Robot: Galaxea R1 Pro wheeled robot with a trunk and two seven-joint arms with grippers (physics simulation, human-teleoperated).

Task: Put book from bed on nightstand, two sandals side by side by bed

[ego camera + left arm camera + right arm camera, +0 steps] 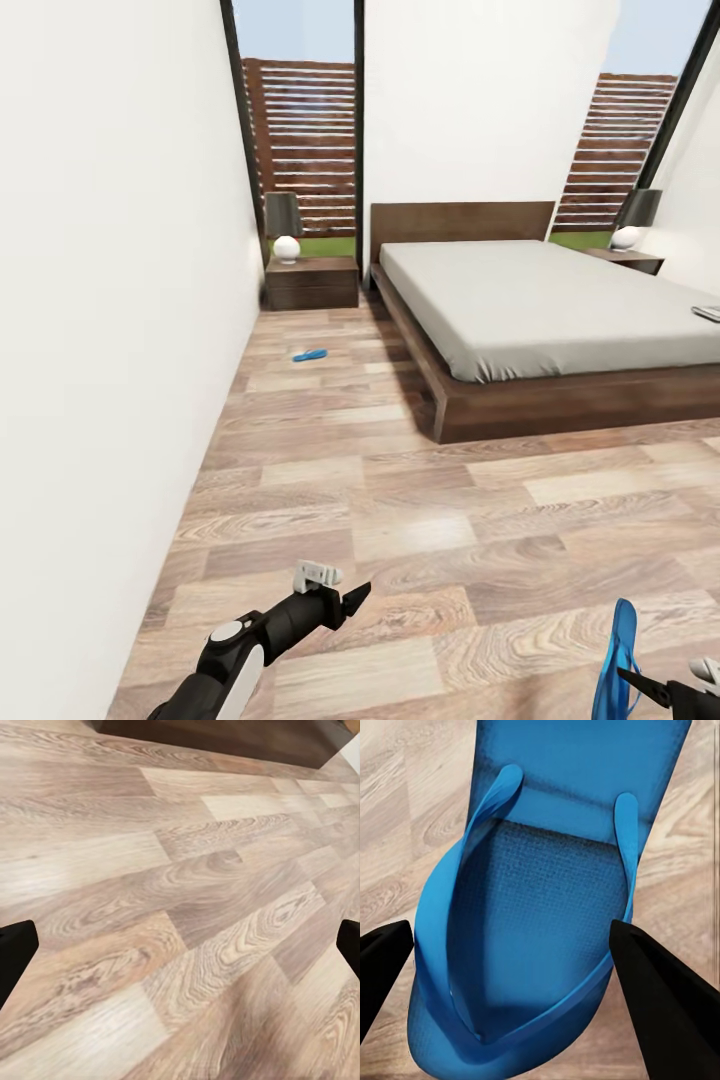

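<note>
Right gripper [640,685] pinches one blue sandal [614,660] on edge, well short of the bed [540,300]; thin hold could slip in transit; other sandal [309,354] lies beside the bed; left gripper [335,588] open, empty.

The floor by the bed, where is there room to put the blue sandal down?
Bare planks run between the white wall and the bed frame, around the lone sandal on the floor. More open floor lies before the bed's foot. The nightstand closes the far end.
</note>
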